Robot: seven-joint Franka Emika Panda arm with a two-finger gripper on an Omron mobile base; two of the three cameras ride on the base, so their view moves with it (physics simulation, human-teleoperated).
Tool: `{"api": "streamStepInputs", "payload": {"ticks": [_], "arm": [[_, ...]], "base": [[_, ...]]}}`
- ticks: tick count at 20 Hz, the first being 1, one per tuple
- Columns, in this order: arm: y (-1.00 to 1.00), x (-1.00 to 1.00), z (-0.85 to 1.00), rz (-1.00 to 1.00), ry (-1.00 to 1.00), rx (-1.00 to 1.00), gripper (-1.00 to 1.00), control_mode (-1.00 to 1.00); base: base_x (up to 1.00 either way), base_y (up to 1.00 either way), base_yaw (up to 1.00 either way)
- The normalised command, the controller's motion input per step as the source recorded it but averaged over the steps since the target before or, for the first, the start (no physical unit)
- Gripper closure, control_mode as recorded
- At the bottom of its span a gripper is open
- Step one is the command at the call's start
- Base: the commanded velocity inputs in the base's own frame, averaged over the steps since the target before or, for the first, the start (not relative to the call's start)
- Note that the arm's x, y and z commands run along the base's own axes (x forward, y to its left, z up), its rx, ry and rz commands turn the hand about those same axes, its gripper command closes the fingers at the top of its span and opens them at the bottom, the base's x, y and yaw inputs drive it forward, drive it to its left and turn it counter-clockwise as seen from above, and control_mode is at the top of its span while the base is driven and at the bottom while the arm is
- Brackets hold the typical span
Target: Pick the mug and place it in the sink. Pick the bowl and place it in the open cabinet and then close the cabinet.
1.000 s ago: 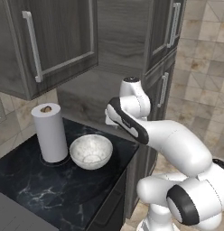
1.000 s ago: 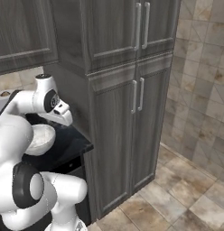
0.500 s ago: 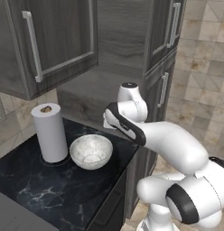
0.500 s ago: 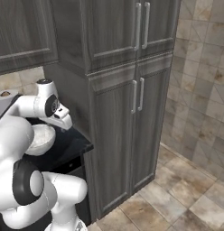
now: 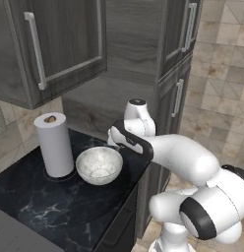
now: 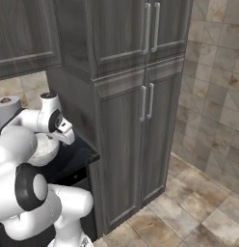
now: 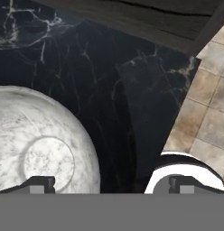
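A: Where's the bowl [image 5: 99, 165] rn?

B: On the black marble counter [image 5: 55, 206], upright, speckled inside facing up. It sits just beside a paper towel roll [image 5: 54, 144], which stands upright on the bowl's left in the left base view; can't tell if they touch.

A: And the end effector [image 7: 109, 182]?

B: Open, jaws spread wide, nothing between them. In the hand view one fingertip [image 7: 39, 184] is over the bowl's inside, near the flat bottom ring; the other sits off the bowl to the side, over a white, black-rimmed round shape. So the bowl's rim falls between the two tips. Can't tell whether anything touches.

A: Arm pose?

B: White arm [image 5: 178, 155] reaches in from lower right of the left base view, wrist bent down over the counter's right end, hand hanging just right of and above the bowl. In the right base view the hand [image 6: 61, 130] is at the left, w/ the bowl [image 6: 42, 147] partly hidden behind the arm.

A: Cabinet?

B: Upper wall cabinet [image 5: 55, 49] is above the counter, dark wood-grain, door w/ a slim silver bar handle [image 5: 36, 49], and it looks closed. Tall pantry unit [image 6: 126, 96] w/ double doors stands right next to the counter's end, tile floor [image 6: 208, 193] beyond it
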Motion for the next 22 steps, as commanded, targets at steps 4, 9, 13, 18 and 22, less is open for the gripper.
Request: {"api": "streamStepInputs", "payload": {"ticks": [4, 9, 13, 18, 22], "arm": [[0.18, 0.07, -0.14, 0.0, 0.0, 0.0, -1.0, -1.0], [0.15, 0.07, -0.15, 0.0, 0.0, 0.0, -1.0, -1.0], [0.06, 0.02, -0.18, 0.0, 0.0, 0.02, -1.0, -1.0], [0.0, 0.0, -0.17, 0.0, 0.0, 0.03, -1.0, -1.0], [0.0, 0.0, -0.15, 0.0, 0.0, 0.01, -1.0, -1.0]], "base": [[0.0, 0.0, 0.0], [0.0, 0.0, 0.0], [0.0, 0.0, 0.0], [0.0, 0.0, 0.0], [0.0, 0.0, 0.0]]}}
